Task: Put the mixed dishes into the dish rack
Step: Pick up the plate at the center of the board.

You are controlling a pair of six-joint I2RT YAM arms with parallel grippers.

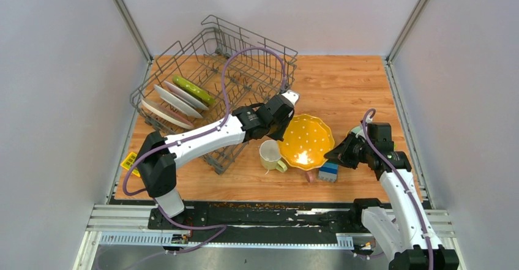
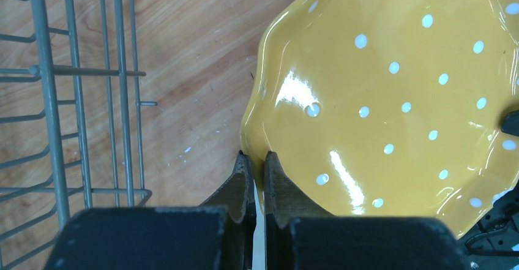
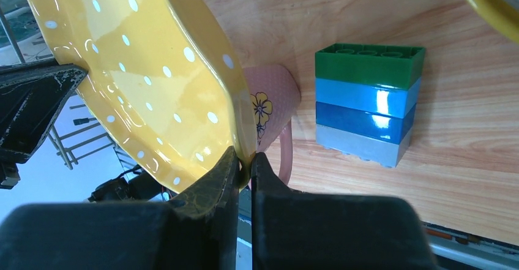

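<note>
We see both claws clenched on the same scalloped yellow plate (image 1: 305,141), one at each side. The left claw (image 2: 258,160) pinches the plate's rim on the side nearest the dish rack (image 1: 183,52), and its two fingers are pressed close with the thin edge caught between them. The right claw (image 3: 245,157) grips the opposite rim in the same way, with the dotted face of the plate rising up and away from its fingertips.

The plate hangs tilted between the two claws, over the wooden surface (image 1: 349,86) and just outside the rack's right side. A pink mug (image 3: 269,108) lies on its side partly under the plate's lower edge; we cannot tell whether they touch. The pale yellow mug (image 1: 270,155) stands just beside the plate, towards the left arm. The stacked toy blocks (image 3: 367,105) sit near the right claw, apart from the plate.

In the rack, several plates (image 1: 174,101) and a pale green dish (image 1: 193,89) stand on edge among the tines.
</note>
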